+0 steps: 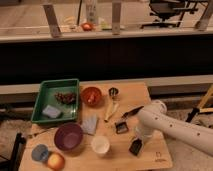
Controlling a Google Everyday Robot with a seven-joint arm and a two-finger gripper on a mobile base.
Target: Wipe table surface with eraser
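Tabletop, seen from my remote station: the robot's white arm [172,127] reached in from the near right, bent over at the elbow and pointed down at the table surface [135,95]. Its gripper [135,146] was the dark tip low over the near-right part of the wood, at or almost on it. I could not tell whether the gripper was apart, together or clamped on anything.

The light tan table surface filled the near half of the scene. A small black block [121,126] lay just left of the arm, and a thin dark object [131,111] lay beyond it.

A green tray [55,83] sat at the far left, holding a pale grey-blue block [51,111] and a brown cluster [65,97]. To its right stood an orange bowl [91,95], then a small metal cup [113,92]. Pale sticks [111,111] lay nearer than the cup. A grey cloth [90,124] lay near the tray's near-right corner.

Along the near edge I saw a purple bowl [68,136], a white cup [100,145], a blue-grey disc [40,152] and an orange fruit [55,161].
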